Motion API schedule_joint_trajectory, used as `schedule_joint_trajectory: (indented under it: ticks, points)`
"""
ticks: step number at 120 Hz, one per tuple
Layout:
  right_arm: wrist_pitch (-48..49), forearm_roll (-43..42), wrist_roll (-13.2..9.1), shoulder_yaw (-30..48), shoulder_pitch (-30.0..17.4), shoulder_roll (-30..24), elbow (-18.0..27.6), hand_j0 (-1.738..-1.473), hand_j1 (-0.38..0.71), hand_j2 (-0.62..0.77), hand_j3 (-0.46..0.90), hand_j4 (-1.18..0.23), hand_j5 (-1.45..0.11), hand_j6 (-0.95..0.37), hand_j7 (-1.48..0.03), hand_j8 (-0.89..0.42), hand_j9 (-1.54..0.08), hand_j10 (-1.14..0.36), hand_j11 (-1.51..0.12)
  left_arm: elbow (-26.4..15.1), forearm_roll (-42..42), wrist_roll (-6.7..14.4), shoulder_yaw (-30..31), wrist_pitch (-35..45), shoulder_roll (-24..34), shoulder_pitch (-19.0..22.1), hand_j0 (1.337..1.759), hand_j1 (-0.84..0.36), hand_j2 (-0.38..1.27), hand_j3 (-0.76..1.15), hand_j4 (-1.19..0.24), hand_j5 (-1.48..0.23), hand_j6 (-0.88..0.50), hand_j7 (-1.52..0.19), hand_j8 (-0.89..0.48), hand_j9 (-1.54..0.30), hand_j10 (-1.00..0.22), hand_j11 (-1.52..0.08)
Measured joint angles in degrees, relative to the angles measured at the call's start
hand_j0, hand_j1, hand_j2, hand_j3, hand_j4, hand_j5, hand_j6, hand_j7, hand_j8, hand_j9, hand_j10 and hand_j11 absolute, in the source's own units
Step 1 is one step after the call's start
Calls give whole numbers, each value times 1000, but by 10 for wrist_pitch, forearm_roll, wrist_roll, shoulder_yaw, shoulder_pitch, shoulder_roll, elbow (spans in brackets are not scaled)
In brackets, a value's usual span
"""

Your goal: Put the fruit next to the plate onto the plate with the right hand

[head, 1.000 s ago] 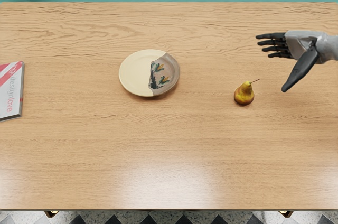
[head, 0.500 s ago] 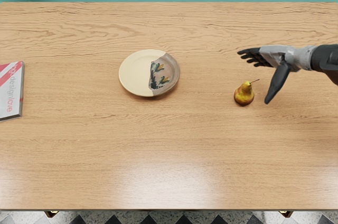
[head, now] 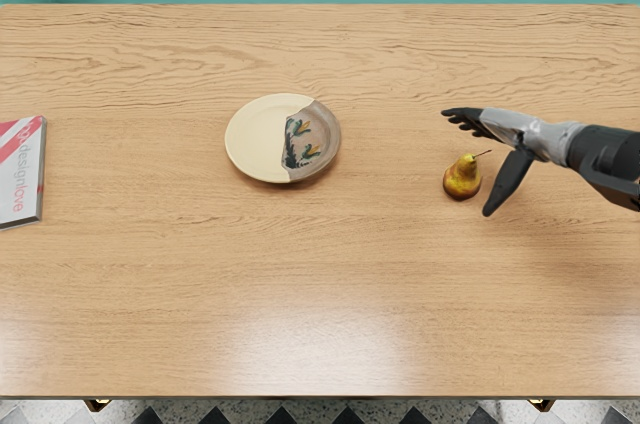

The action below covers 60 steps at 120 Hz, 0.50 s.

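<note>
Head view: the right hand (head: 508, 136) is held open, fingers spread with nothing grasped, the pear (head: 462, 178) is seen upright on the table (head: 320, 294) just beside its thumb, untouched, between hand and plate (head: 260, 136), which is well apart.

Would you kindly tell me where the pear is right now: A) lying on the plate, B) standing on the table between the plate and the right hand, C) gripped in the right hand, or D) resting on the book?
B: the pear stands on the table, to the right of the plate, while the right hand is spread open just beside it and holds nothing.
</note>
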Motion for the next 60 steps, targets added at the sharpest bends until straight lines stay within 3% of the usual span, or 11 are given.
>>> schedule_joint_trajectory:
  ticks: [60]
  points:
    - [-73, -33, -7, -3, -32, 26, 8, -1658, -177, -26, 0, -149, -190, -151, -189, -150, -190, -148, -189, 0, 0, 0, 0, 0, 0, 0, 1658, 349, 0, 0, 0, 0, 0, 0, 0, 0, 0, 0]
